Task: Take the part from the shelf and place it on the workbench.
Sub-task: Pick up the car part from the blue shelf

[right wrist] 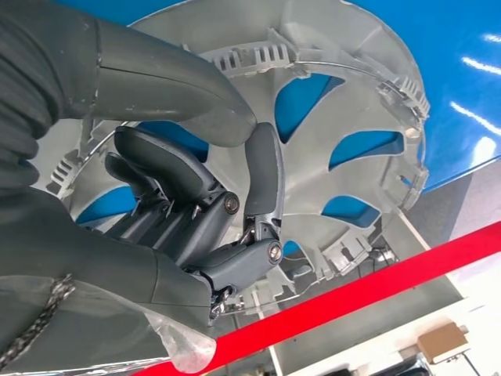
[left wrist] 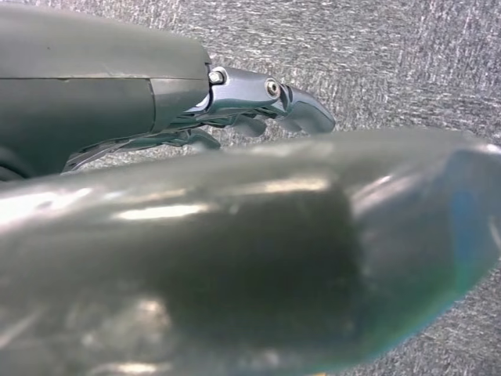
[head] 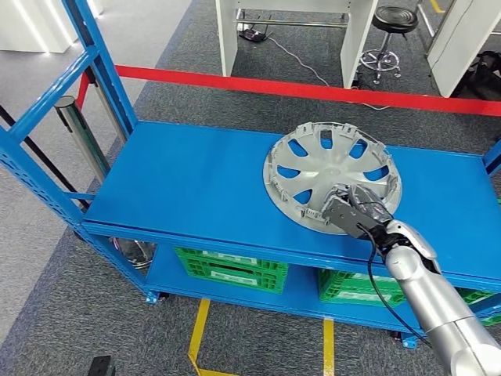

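Right hand [head: 355,205] on hubcap [head: 331,174], lying flat, hollow side up

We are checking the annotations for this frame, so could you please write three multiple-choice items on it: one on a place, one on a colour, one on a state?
1. Where does the hubcap lie?
A. On the top deck of the blue shelf
B. In a green crate
C. On the floor

2. What colour is the barrier tape behind the shelf?
A. Yellow
B. Red
C. White

3. What is the right hand doing?
A. Hanging over the floor
B. Resting on a green crate
C. Grasping the hubcap at its near rim

Answers: 1 A, the silver disc lies flat on the blue deck, above the green crates. 2 B, a red band runs across behind the shelf. 3 C, the right wrist view shows thumb and fingers closed on the rim.
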